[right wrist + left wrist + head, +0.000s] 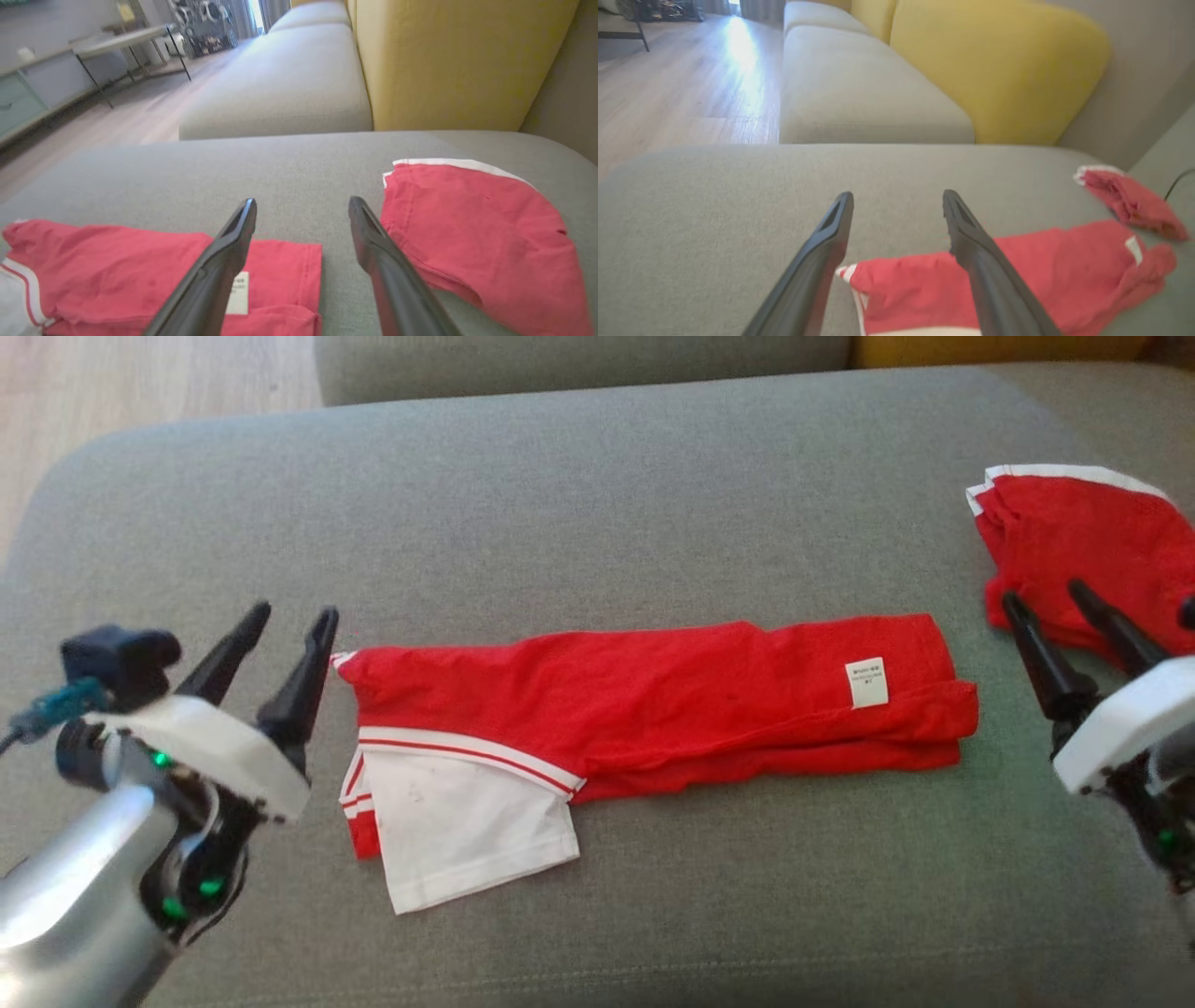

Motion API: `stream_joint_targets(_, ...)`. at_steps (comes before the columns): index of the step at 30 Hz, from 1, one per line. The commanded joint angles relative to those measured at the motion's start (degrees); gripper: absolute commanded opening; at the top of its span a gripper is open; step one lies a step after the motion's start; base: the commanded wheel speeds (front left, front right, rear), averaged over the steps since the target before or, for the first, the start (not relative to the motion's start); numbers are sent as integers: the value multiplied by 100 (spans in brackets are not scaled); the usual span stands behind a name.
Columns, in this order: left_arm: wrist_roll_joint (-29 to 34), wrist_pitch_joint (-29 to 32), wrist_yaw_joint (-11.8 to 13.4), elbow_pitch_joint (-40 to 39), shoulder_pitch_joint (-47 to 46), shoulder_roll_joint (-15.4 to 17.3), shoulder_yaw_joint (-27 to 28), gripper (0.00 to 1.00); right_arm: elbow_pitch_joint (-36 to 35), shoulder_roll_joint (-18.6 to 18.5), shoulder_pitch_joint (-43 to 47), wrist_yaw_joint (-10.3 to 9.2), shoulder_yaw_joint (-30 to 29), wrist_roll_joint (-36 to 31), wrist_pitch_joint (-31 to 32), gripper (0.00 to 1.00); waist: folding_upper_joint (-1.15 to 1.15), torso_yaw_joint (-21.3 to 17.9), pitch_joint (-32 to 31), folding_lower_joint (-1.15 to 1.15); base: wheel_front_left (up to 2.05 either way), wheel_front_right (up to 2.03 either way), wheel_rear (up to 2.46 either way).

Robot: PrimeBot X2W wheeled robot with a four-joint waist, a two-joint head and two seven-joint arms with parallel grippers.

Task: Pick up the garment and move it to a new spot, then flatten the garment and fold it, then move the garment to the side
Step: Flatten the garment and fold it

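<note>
Folded shirt (653, 700), another red garment to its right on the sofa cushion (597, 504).
Left end effector (294, 611) and right end effector (1044, 594) off its ends, wide open, empty, seemingly just clear.

**Black jaws, white wrist shells, a silver forearm**

The left jaws are two long, tapering black fingers (227, 655) set in a white wedge-shaped shell (210, 742). A black camera block (121, 653) with a teal cable plug (58, 705) sits beside it, and the glossy silver forearm (75, 877) carries small green lights (175, 907). The right jaws match: black fingers with thicker round bases (1038, 653), a white shell (1130, 719) and dark joint parts with one green light (1167, 838). Close up, the fingers (822, 261) are matt dark grey with grooved inner faces.
</note>
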Motion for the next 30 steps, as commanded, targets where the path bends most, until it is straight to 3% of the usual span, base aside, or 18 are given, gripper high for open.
stream_joint_targets(1,-66,-103,25,-87,-90,97,454,100,-227,-11,61,-4,-120,-113,-174,100,0,25,-51,0,0,0,0)
stream_joint_targets(4,-66,-165,57,-162,116,-386,1249,100,-335,407,249,-4,-459,-426,-559,100,0,62,-112,0,0,0,0)
stream_joint_targets(9,1128,-170,-82,-456,734,-1203,2555,100,-475,1071,529,-4,-818,-852,-1037,100,0,104,-127,0,0,0,0)
stream_joint_targets(17,2418,-171,-898,-628,1569,-2459,4071,100,-417,1717,773,-4,-1120,-1469,-1521,100,0,149,-41,0,0,0,0)
stream_joint_targets(23,3140,-171,-1312,-449,1855,-3037,4556,100,-259,1957,849,-4,-1185,-1726,-1717,100,0,182,-43,0,0,0,0)
stream_joint_targets(30,3413,-172,-1485,-284,1881,-3327,4778,100,-60,2050,787,-4,-1312,-1860,-1712,100,0,207,36,0,0,0,0)
